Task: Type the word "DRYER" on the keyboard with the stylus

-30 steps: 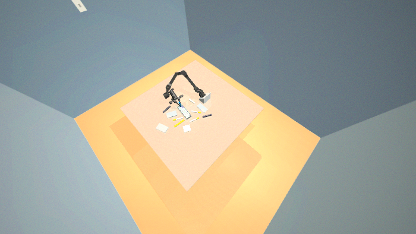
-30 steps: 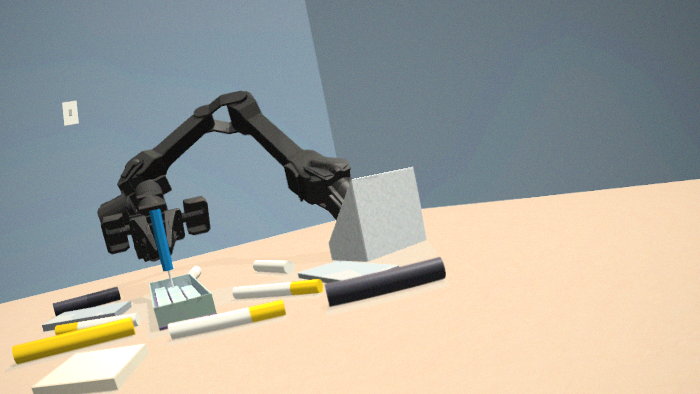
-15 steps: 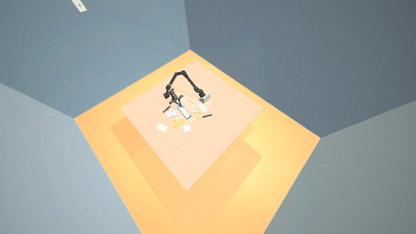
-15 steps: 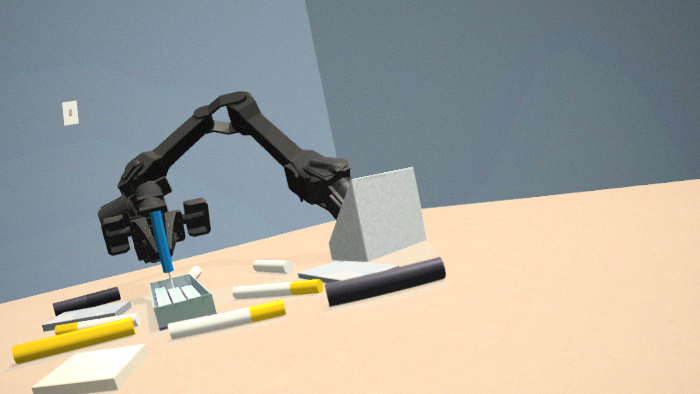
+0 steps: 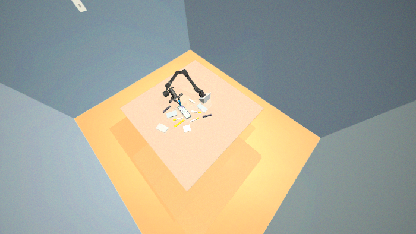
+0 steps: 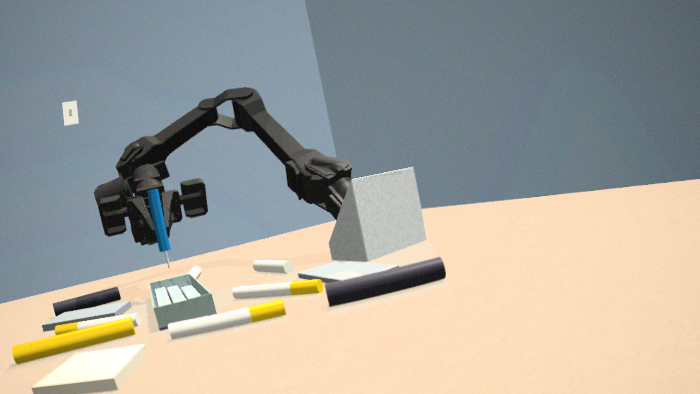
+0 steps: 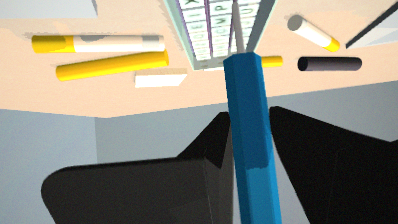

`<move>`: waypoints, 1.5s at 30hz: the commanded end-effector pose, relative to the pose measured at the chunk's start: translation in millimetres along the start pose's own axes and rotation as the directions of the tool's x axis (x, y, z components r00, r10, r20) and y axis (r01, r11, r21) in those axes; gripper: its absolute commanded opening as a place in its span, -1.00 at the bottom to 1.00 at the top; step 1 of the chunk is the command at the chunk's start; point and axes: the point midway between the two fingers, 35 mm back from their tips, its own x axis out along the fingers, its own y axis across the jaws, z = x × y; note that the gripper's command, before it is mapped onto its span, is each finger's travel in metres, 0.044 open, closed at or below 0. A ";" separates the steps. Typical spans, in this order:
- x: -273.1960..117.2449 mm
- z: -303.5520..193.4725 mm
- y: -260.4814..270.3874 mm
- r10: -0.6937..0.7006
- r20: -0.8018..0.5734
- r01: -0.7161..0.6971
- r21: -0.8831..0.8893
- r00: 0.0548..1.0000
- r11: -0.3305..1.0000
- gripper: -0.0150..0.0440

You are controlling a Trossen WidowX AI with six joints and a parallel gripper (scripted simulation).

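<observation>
My gripper (image 5: 179, 101) (image 6: 158, 222) (image 7: 248, 118) is shut on the blue stylus (image 6: 164, 242) (image 7: 243, 80), which points downward with its thin grey tip out in front. The narrow keyboard (image 5: 184, 112) (image 6: 186, 314) (image 7: 201, 32) lies on the desk, its pale keys in three rows inside a raised grey-green rim. In the exterior view the stylus tip hangs above the keyboard's far end, with a gap below it. In the wrist view the tip overlaps the right-hand row at the top edge, and the key beneath it cannot be told.
Yellow-and-white sticks (image 6: 227, 321) (image 7: 97, 43) and a yellow stick (image 6: 75, 341) (image 7: 112, 66) lie around the keyboard. A thick black cylinder (image 6: 385, 281) (image 7: 330, 64), another dark cylinder (image 6: 87, 301) and flat pale blocks (image 5: 161, 127) (image 6: 90, 370) also lie nearby. The grey wedge (image 6: 390, 215) stands by the arm's base.
</observation>
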 end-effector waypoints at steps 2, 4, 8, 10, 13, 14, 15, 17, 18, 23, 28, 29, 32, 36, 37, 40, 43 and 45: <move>-3.4 -3.3 1.7 0.008 -0.003 -0.008 0.000 1.000 1.000 -0.22; -3.4 -3.3 1.7 0.008 -0.003 -0.008 0.000 1.000 1.000 -0.22; -3.4 -3.3 1.7 0.008 -0.003 -0.008 0.000 1.000 1.000 -0.22; -1.6 -1.5 0.6 0.003 0.001 -0.003 -0.001 1.000 1.000 -0.21; -1.6 -1.5 0.6 0.003 0.001 -0.003 -0.001 1.000 1.000 -0.27; -1.3 -1.8 0.3 0.003 0.000 -0.003 -0.001 1.000 1.000 -0.36; -0.5 -2.5 -0.2 0.003 0.000 -0.003 -0.001 1.000 1.000 -0.45; 2.0 -4.7 -2.1 0.004 0.000 -0.004 -0.001 1.000 1.000 -0.49; 3.8 -6.1 -3.4 0.004 -0.001 -0.004 -0.001 1.000 1.000 -0.49; 15.6 -15.7 -12.8 0.006 -0.004 -0.006 0.000 1.000 1.000 -0.49; 21.8 -20.5 -18.1 0.007 -0.005 -0.007 0.000 1.000 1.000 -0.49; 22.3 -19.5 -18.1 0.007 -0.005 -0.007 0.000 1.000 1.000 -0.49; 26.1 -12.8 -18.1 0.007 -0.005 -0.007 0.000 1.000 1.000 -0.49; 31.5 -3.2 -18.6 0.007 -0.005 -0.007 0.000 1.000 1.000 -0.49; 31.5 -3.2 -18.6 0.007 -0.005 -0.007 0.000 1.000 1.000 -0.49; 31.8 -2.6 -18.6 0.007 -0.004 -0.007 0.000 1.000 1.000 -0.40; 32.8 -0.8 -18.5 0.007 -0.004 -0.007 0.000 1.000 1.000 -0.22; 33.0 -0.4 -18.4 0.007 -0.004 -0.007 0.000 1.000 1.000 -0.22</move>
